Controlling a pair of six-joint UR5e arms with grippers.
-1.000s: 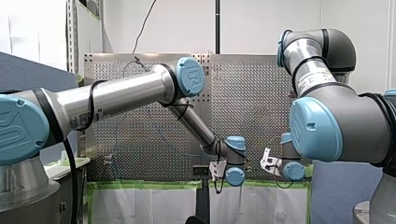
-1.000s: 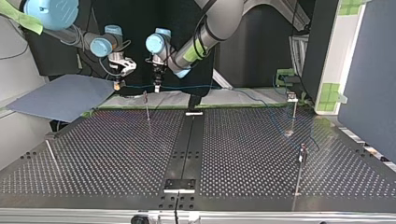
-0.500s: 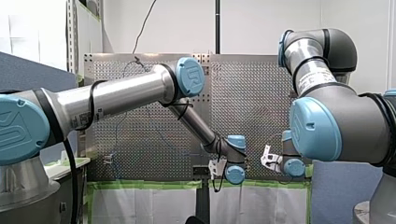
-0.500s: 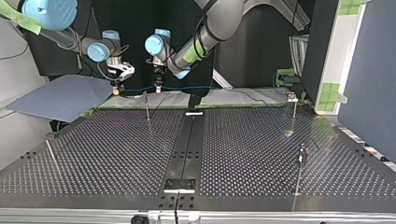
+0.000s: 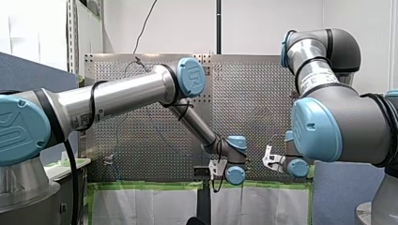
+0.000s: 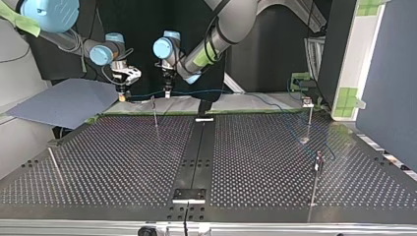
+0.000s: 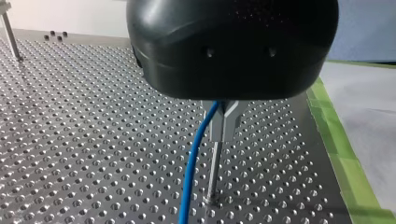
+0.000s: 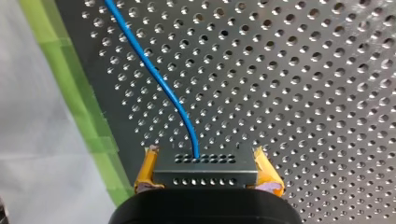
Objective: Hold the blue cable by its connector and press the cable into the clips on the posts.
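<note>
my right gripper: hanging at the top view's left, above the far edge of the bench
right fingers: yellow pads clamping the connector from both sides, holding it level
blue cable: leaving the middle of the connector and, in the top view, running roughly level toward the right, past my left gripper, then sagging down toward the bench's far right corner
nearest post: standing upright between the two grippers in the top view, just below the cable's line; whether the cable is touching its clip, i cannot tell
my left gripper: hanging just beside the nearest post, pointing down
left fingers: metal fingers closing narrow, the cable coming out from between them and dropping beside the post below
far right post: standing upright, the cable trailing near it
near right post: standing closer to the top view's camera
</note>
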